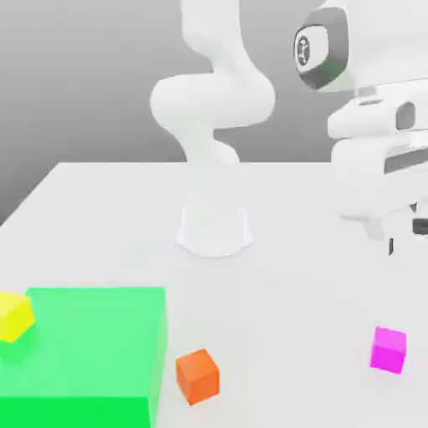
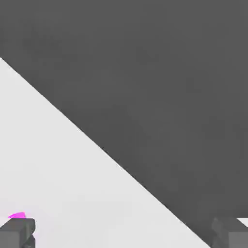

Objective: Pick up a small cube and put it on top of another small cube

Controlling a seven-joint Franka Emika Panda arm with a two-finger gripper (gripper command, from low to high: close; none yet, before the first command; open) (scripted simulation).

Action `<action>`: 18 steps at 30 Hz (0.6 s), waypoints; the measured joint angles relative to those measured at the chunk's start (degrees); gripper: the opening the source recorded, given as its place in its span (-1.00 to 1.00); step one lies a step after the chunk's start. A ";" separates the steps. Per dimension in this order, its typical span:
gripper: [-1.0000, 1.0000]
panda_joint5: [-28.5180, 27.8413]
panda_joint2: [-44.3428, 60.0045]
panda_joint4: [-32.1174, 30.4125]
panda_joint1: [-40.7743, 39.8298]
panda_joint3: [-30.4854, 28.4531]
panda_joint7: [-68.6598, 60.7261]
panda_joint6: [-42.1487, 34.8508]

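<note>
Counting three cubes: one magenta cube (image 1: 389,349), one orange (image 1: 197,376), one yellow (image 1: 14,315); jaws wide open, empty.

The arm (image 1: 213,92) is glossy white, built of thick rounded links that swell at the joints, and stands on a pale round base (image 1: 213,230). Near the wrist a dark grey oval cap (image 1: 322,50) bears a small white ring mark, and the blocky white hand below it has grey insets and dark edges. The gripper (image 2: 123,232) has two squared dark grey fingers (image 2: 17,232), plain and matt, with no cables or screws to tell.
</note>
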 joint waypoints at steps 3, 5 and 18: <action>0.00 -1.94 6.31 -1.30 3.07 0.98 -1.99 2.69; 0.00 -3.69 10.55 -2.16 4.26 1.52 -2.97 4.46; -1.00 -10.64 26.72 -1.08 9.88 -2.26 -0.89 14.84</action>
